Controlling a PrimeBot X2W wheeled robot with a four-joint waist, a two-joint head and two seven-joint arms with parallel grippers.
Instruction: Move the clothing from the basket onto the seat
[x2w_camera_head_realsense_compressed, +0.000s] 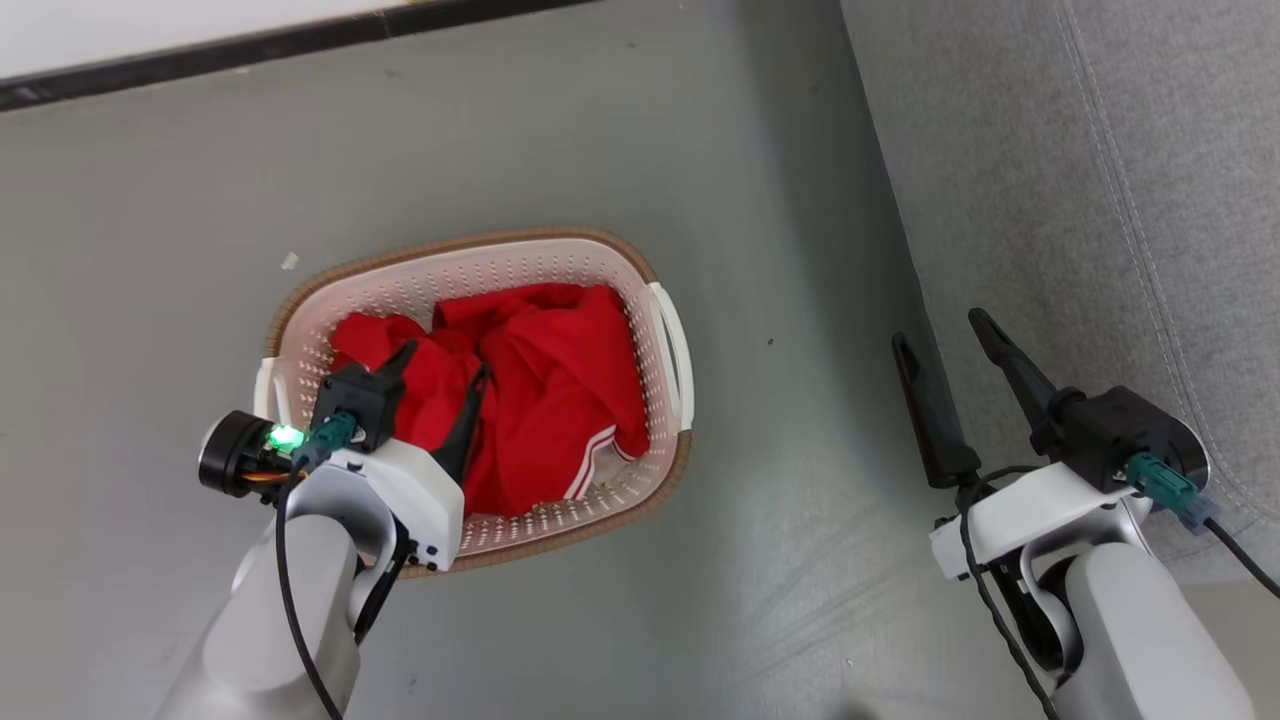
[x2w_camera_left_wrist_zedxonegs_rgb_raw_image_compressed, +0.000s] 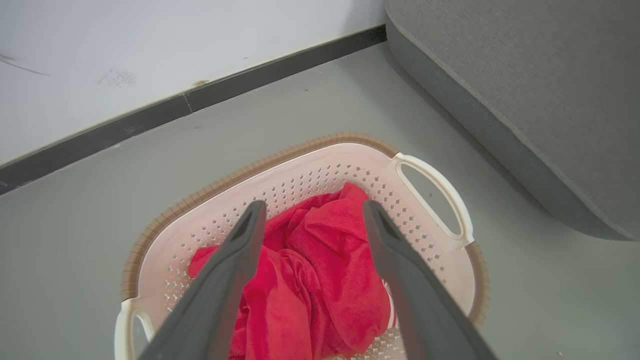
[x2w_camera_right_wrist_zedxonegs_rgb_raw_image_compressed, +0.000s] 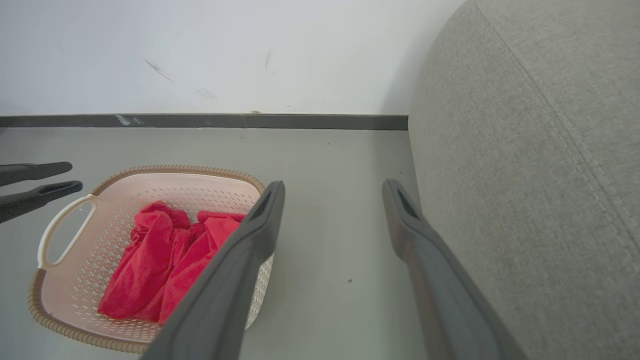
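Left fingers spread over the basket, nothing picked up yet

My left gripper (x2w_camera_head_realsense_compressed: 447, 360) hangs wide open above the red clothing (x2w_camera_head_realsense_compressed: 560, 400), which lies bunched in the cream perforated basket (x2w_camera_head_realsense_compressed: 480, 240), white stripe trim (x2w_camera_head_realsense_compressed: 595, 462) at one hem; I judge it's poised to reach in. My right gripper (x2w_camera_head_realsense_compressed: 940, 328) hovers empty and spread beside the grey sofa (x2w_camera_head_realsense_compressed: 1050, 200), clear of the work. No writing is legible

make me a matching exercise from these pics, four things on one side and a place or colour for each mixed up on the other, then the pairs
1 clothing
2 basket
3 seat
4 left gripper

a grey, right of the basket
b red, in the basket
c open, over the basket
d cream, brown rim, on the floor

Pairs: 1-b, 2-d, 3-a, 4-c
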